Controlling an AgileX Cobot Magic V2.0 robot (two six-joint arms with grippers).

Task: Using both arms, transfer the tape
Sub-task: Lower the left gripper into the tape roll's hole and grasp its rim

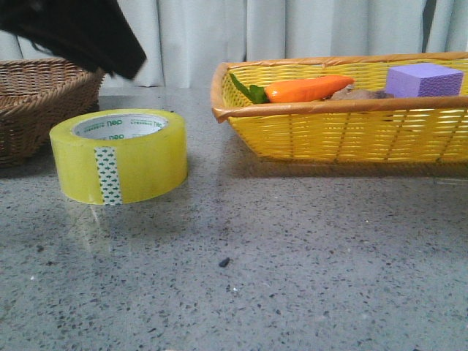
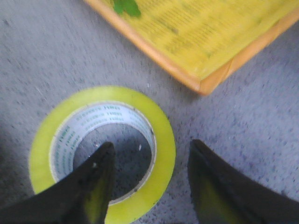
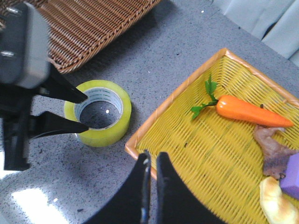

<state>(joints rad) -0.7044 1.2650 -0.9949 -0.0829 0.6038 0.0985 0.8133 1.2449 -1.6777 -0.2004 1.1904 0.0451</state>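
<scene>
Brown wicker basket (image 1: 36, 102) sits at the table's far left edge. Just right of it, the tape (image 1: 121, 155) lies flat on the grey speckled table (image 1: 292, 256), towards the left side. Above it hangs the left gripper (image 3: 81, 112), fingers spread, one tip over the core hole, one outside the roll. Farther right, the right gripper (image 3: 152, 161) hovers with fingers nearly together over the near rim of the yellow tray (image 1: 344, 131), which holds a carrot (image 1: 307, 88) and a purple block (image 1: 423, 80).

Left gripper (image 3: 84, 112) jaws apart, right gripper (image 3: 152, 161) jaws together
</scene>
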